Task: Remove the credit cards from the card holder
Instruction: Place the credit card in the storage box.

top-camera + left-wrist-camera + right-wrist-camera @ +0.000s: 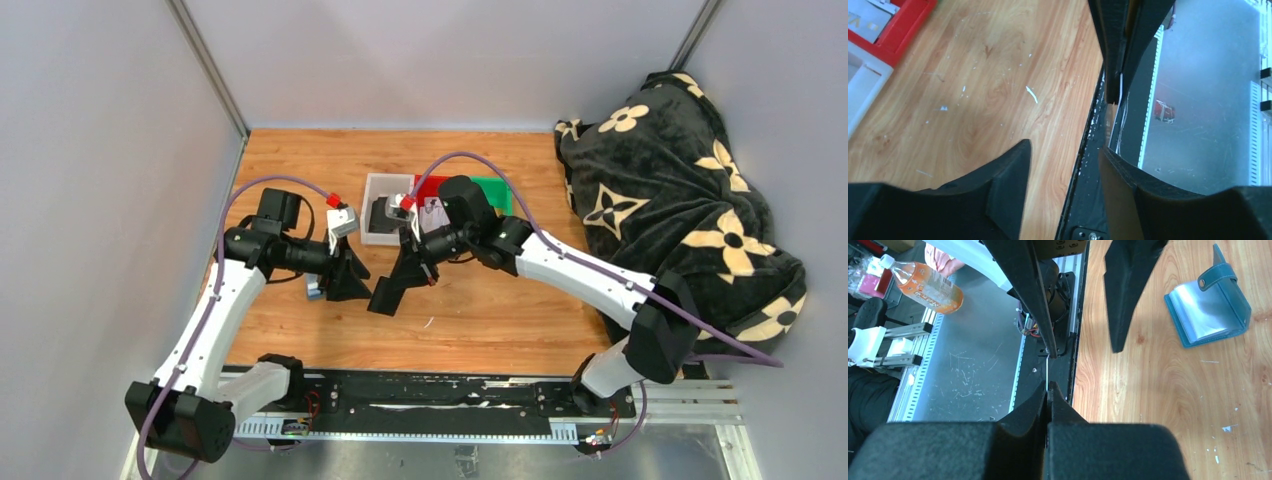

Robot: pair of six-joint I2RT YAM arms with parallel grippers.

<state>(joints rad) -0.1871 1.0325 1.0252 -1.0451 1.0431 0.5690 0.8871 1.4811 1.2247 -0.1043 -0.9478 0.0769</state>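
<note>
The card holder (1208,310) lies open on the wooden table, slate-blue with clear sleeves inside. In the top view it (314,290) is mostly hidden behind my left gripper (350,283). My right gripper (1048,387) is shut on a thin credit card (1047,371), seen edge-on as a pale line. It holds the card above the middle of the table, to the right of the holder in the top view. The card's edge also shows in the left wrist view (1120,90). My left gripper (1064,147) is open and empty. It faces my right gripper (385,298), and one fingertip (1047,347) is at the card's far end.
A white bin (385,205), a red bin (430,185) and a green bin (495,185) stand behind the grippers. A black flowered blanket (680,200) fills the right side. The black base rail (430,395) runs along the near edge. An orange bottle (928,285) lies off the table.
</note>
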